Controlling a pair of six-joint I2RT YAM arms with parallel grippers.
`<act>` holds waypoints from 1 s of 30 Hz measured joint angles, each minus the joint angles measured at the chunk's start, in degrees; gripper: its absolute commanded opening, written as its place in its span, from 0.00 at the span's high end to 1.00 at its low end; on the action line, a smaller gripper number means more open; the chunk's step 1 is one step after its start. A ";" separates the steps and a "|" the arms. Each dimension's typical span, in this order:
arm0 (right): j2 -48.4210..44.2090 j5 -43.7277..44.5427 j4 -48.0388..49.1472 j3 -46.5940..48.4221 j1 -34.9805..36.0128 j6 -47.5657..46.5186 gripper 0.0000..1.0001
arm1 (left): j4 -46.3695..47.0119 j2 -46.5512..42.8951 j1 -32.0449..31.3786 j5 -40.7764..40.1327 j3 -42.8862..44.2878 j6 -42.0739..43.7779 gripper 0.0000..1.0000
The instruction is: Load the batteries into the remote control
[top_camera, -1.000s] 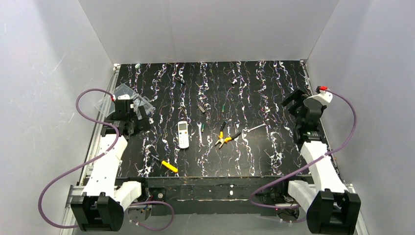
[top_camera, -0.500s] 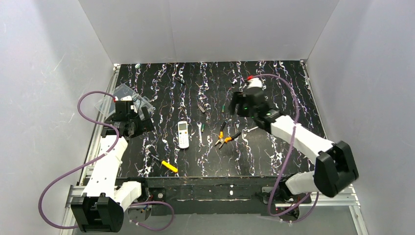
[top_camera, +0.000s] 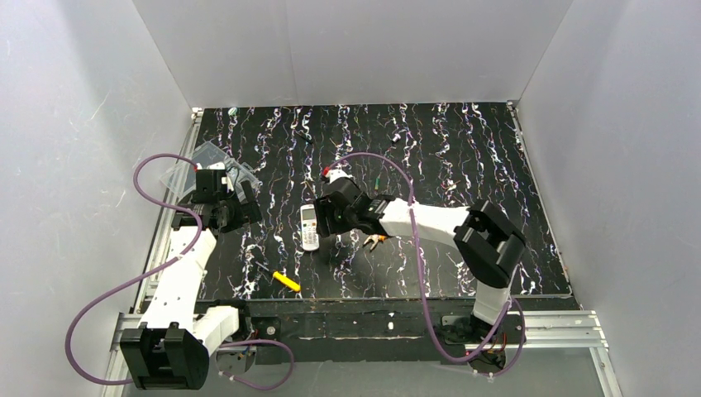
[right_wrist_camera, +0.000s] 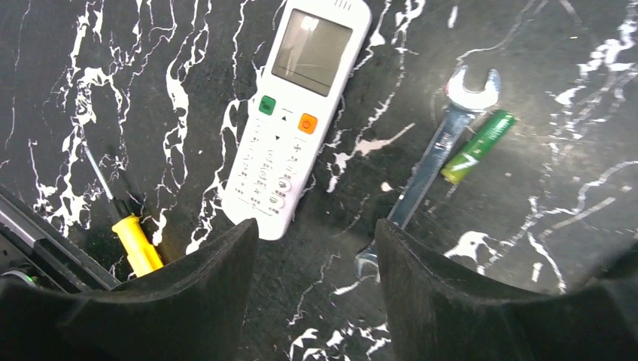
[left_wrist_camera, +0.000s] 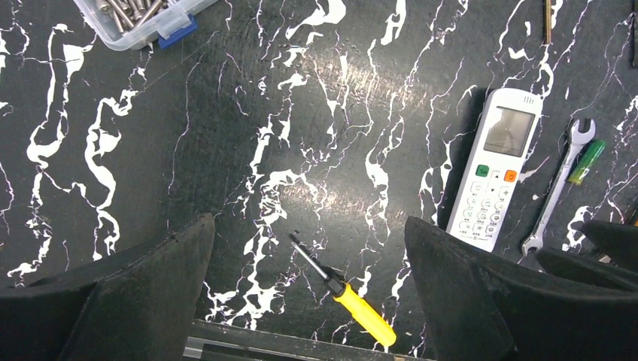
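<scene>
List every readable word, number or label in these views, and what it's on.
Nothing can be quoted; no text is legible.
remote control: the button legends are too small to read, and the display window shows no characters.
battery: there is pale print on the green wrap, too blurred to read.
wrench: no stamp is visible.

I count one remote [right_wrist_camera: 297, 120], one green battery [right_wrist_camera: 478, 147] in plain sight, one spanner [right_wrist_camera: 432, 169], one yellow screwdriver [right_wrist_camera: 135, 241], one pair of pliers [top_camera: 372, 241], one box of screws [left_wrist_camera: 143, 19].

Remote control [top_camera: 309, 227] on black marbled table [top_camera: 471, 165], right gripper [top_camera: 328, 222] just beside it, yellow-handled screwdriver [top_camera: 287, 281] nearby
</scene>
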 measured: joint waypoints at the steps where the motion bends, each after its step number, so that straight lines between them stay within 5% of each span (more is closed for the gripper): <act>1: 1.03 -0.85 -0.02 0.63 0.20 0.33 0.35 | -0.02 0.26 0.00 0.28 0.00 -0.02 0.01; 30: 13.64 -6.86 -1.79 10.49 0.15 4.63 0.29 | -0.87 0.59 0.00 1.90 0.00 -0.44 0.01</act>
